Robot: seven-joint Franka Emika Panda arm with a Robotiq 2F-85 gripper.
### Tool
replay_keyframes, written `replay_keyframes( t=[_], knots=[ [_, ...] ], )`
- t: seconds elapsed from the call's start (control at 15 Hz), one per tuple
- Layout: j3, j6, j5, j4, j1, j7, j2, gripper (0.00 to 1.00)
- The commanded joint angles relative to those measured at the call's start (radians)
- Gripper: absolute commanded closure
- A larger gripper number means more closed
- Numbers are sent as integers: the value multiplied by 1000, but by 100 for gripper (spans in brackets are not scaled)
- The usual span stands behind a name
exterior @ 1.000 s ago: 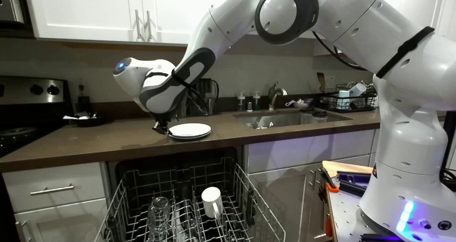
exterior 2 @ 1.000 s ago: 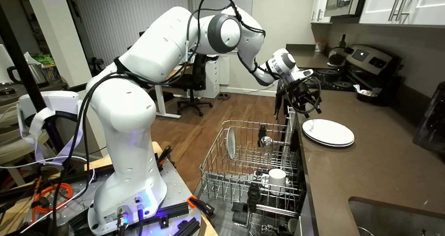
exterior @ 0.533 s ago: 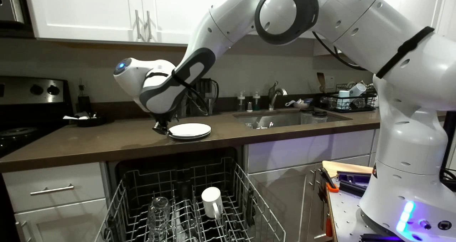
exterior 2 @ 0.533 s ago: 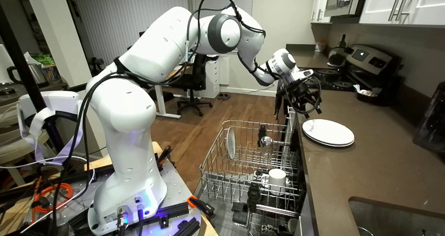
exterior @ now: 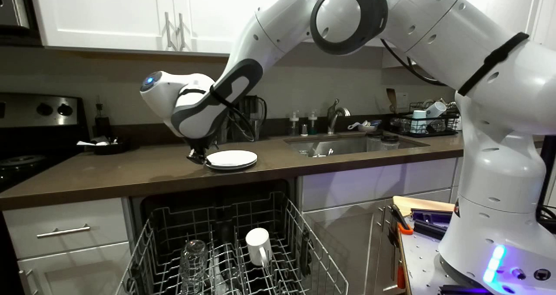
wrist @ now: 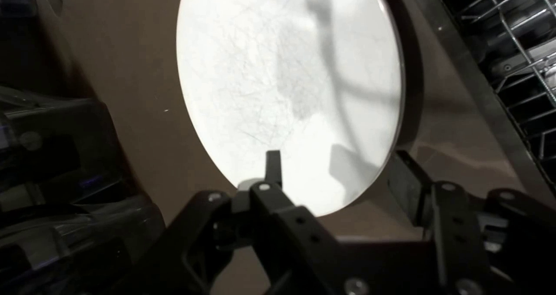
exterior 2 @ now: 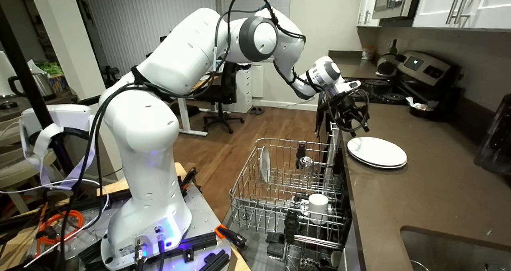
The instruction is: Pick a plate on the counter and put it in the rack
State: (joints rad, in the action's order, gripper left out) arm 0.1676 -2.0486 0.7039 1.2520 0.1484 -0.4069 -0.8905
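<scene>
with the gripper [wrist: 339, 173] parted and empty, pinch only the rim of the upper white dinner plate [exterior: 232, 157], stacked on its twin [exterior: 231, 169] on the counter [exterior 2: 439, 199], and lift level; cannot judge jaw height or contact; see little of the twin and, in wrist view, only a patch of dishwasher rack [wrist: 527, 60]

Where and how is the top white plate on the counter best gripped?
Probably by the rim of the top plate, coming from the stove side, one finger above and one below. The plate lies flat and looks too broad for the jaws to span, while its rim seems to stand off the counter. The open gripper is on that side.
</scene>
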Motion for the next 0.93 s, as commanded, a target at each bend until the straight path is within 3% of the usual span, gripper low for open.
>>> replay_keyframes(
  t=[0.0, 0.33, 0.47, 0.53, 0.6, 0.87],
  knots=[
    [-10, -19, -36, 0, -15, 37, -1, 34],
    [-10, -24, -66, 1, -17, 38, -2, 33],
    [-9, -23, -75, 2, -17, 41, -4, 40],
    [-8, -23, -79, 3, -17, 42, -5, 55],
    [-7, -22, -81, 3, -16, 42, -5, 54],
    [-6, -22, -94, 4, -16, 44, -11, 70]
  ],
)
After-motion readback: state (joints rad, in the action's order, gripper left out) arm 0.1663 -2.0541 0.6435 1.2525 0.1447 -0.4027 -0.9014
